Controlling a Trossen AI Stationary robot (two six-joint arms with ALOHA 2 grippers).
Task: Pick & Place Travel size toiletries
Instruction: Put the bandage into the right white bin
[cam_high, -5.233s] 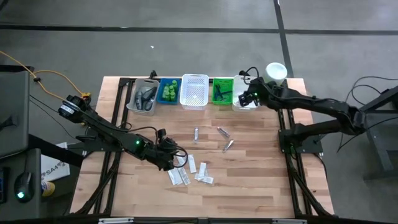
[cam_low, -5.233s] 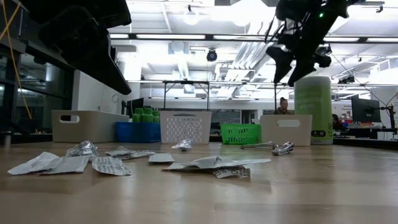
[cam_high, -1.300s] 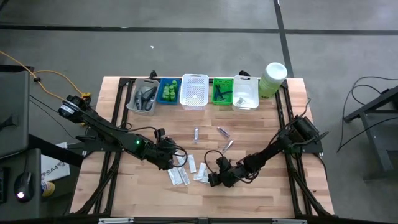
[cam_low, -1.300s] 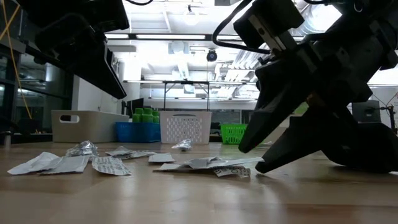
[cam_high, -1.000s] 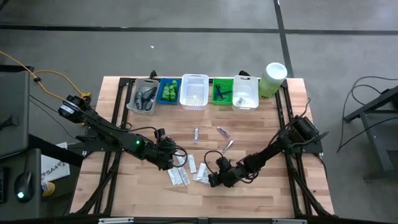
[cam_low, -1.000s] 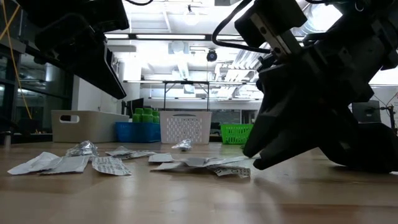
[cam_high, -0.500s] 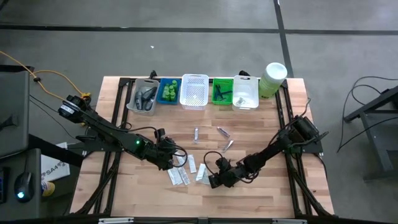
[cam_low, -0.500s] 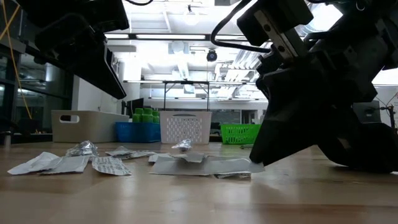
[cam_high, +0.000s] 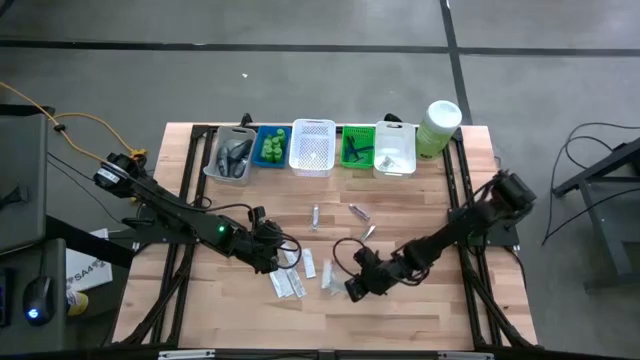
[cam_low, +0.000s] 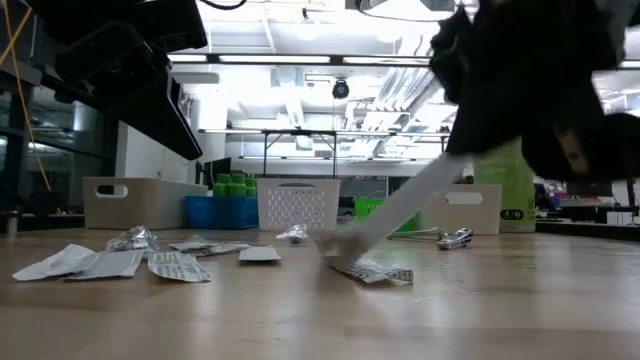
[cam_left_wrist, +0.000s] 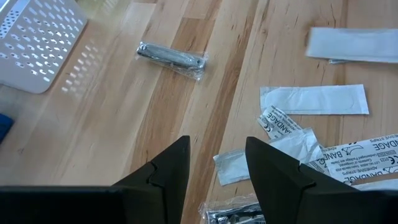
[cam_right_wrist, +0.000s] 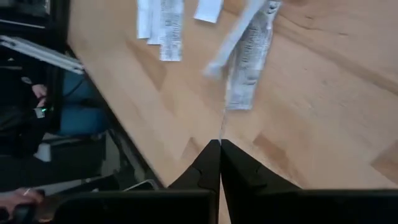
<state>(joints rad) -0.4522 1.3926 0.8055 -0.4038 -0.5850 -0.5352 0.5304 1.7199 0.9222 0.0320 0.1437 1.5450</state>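
Several flat white sachets lie on the wooden table, and three small silvery tubes lie farther back. My right gripper is shut on one white sachet, raised above the table's middle. My left gripper hovers open over the left sachets, with nothing between its fingers. One wrapped tube lies beyond it. My right gripper pinches the sachet's upper end between its shut fingers, coming from above. The sachet slants down to the left below the gripper. Its lower end is down at the table beside a printed sachet.
A row of baskets stands along the far edge: grey, blue, white, green and pale. A pale-green canister stands at the far right. Bare wood lies toward the near edge.
My right gripper has shut on a sachet's end and risen, drifting a little toward the table's right edge. That sachet has gone from lying flat to slanting steeply, its held end lifted and its other end staying low.
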